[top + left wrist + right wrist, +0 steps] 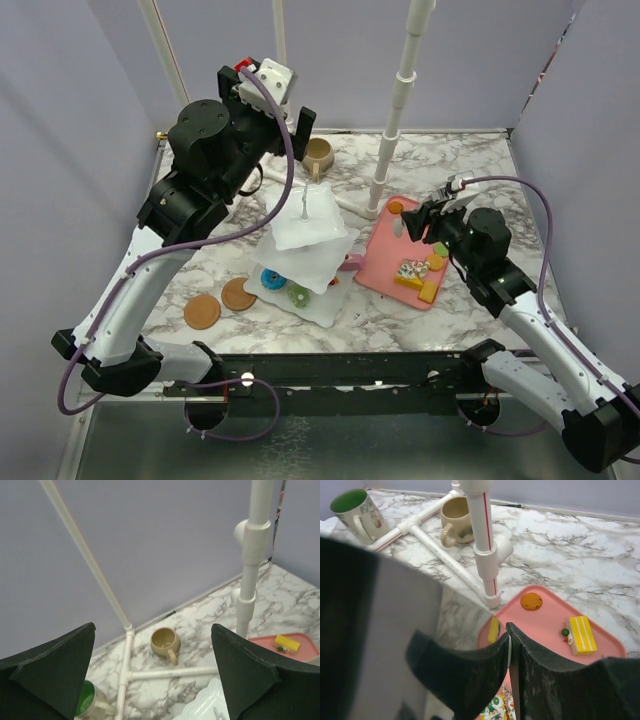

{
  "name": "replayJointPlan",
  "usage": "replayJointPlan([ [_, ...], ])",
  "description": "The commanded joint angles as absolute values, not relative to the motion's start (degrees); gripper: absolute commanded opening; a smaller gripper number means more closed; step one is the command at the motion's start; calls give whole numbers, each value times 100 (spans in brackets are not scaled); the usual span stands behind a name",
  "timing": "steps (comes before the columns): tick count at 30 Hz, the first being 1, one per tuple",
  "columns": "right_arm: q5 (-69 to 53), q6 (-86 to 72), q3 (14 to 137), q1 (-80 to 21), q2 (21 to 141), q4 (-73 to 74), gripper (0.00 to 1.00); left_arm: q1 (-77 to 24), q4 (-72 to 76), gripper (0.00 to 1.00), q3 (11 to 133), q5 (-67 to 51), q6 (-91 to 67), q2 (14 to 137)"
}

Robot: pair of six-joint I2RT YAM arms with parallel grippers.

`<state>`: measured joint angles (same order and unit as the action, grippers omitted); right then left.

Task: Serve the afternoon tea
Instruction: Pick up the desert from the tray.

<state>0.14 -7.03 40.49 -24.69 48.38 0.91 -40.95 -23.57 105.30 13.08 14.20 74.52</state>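
Observation:
The white three-tier stand (312, 240) stands mid-table, with a blue donut (271, 279) and a green one (299, 295) on its bottom plate. A tan mug (318, 155) sits behind it, and a green-lined mug (355, 507) stands further left. My left gripper (298, 122) hangs open high above the back of the table, nothing between its fingers (60, 665). My right gripper (418, 222) hovers over the pink tray (385, 262) and is shut on the metal tongs (395, 630). On the tray lie a cookie (531, 601), a yellow cake slice (582, 634) and other pastries.
A white pipe frame (395, 110) rises from the table beside the tray, its foot bars running towards the mugs. Two brown round coasters (202, 311) (238, 294) lie on the marble left of the stand. Pale lavender-grey walls close in the back and sides.

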Motion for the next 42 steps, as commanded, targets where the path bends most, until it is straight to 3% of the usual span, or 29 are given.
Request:
replayJointPlan([
  [1,582,-758,3852,-2465,4967,-623,54,-3446,-3425,99,10693,928,769,7549],
  [8,1489,-936,3557,-2461,5072,-925,53,-2351,-3871,99,10188,117,401,7447],
  [21,2803,-451,3757,-2376,6750,-2477,53,-2180,-4442,99,9753,501,327,7540],
  [42,2738,-258,3695,-1646,7976,-3415,61,-2153,-4175,99,9509,446,264,7309],
])
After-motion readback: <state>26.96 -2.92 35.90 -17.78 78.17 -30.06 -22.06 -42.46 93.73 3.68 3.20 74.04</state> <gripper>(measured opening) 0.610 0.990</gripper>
